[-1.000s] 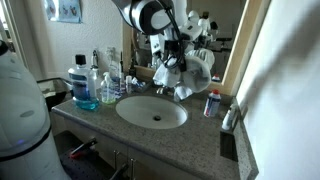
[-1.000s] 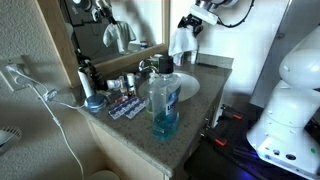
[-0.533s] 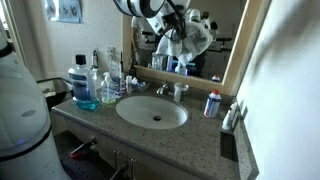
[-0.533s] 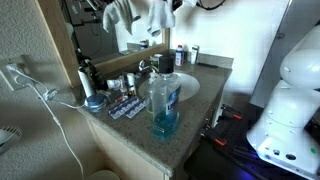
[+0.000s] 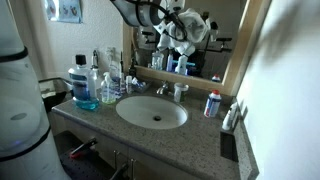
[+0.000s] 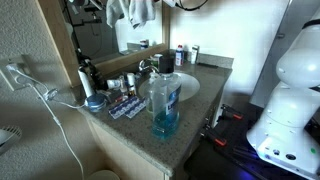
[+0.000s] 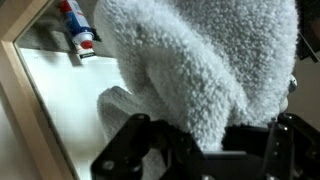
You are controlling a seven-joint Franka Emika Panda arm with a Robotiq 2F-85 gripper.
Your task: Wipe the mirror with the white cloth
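At the mirror over the vanity, entry by view.

Exterior view, facing the sink: the gripper is raised to the upper part of the mirror, and the white cloth is bunched at its tip against the glass. We cannot judge the jaw gap from here because cloth and reflection overlap. On the granite countertop below are the oval sink basin, a large blue mouthwash bottle beside the basin, and a small can with a red cap on the other side. Both carry labels, but the print is too small for us to read.

Exterior view, along the counter: the white cloth hangs in folds at the top edge of the picture, against the mirror. The gripper is mostly cut off by the picture edge, so we cannot tell its opening here. The mouthwash bottle stands in the foreground. It has a blue and white label, and the wording is not legible.

Wrist view: the fluffy white cloth fills most of the picture. It is pinched between the dark fingers, so the jaws are closed on a thin layer of it. It lies on the mirror glass, beside the wooden frame. A red, white and blue container shows in reflection, with its text blurred.
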